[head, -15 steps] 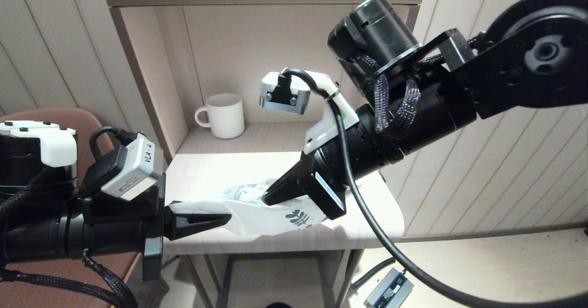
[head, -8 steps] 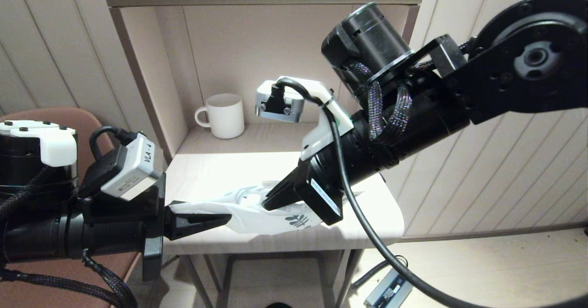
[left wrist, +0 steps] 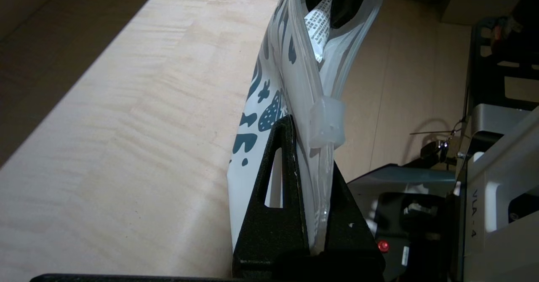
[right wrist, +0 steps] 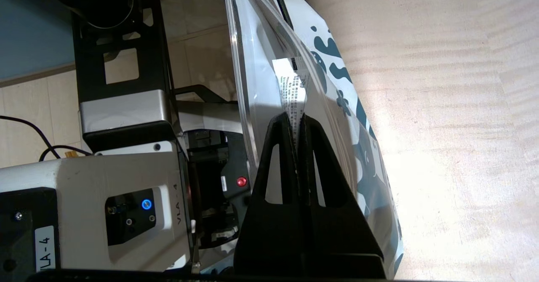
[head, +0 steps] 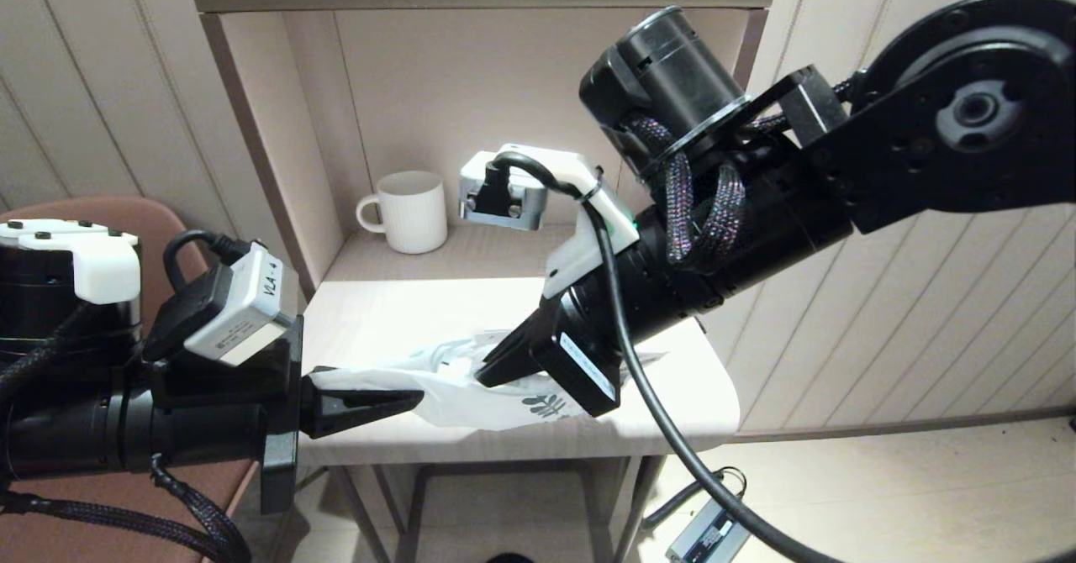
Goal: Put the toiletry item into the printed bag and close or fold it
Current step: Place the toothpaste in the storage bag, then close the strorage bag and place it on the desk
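Head view: the left end effector [head: 403,397] pinches one end of the printed bag [head: 471,395] on the bench [head: 672,395]; the right end effector [head: 487,370] reaches into the bag's middle. A mug [head: 412,210] stands on the shelf behind.

Left wrist view: fingers [left wrist: 282,181] clamp the bag's zip edge.

Right wrist view: the right end effector [right wrist: 298,124] grips a thin printed sachet [right wrist: 294,92] inside the bag's mouth.

black arms [head: 740,218], braided cables [head: 681,210], white camera housings [head: 239,311]

White frosted printed bag [head: 471,395] (dark teal leaf prints); white ribbed mug [head: 410,210]; pale wood table [head: 395,311].
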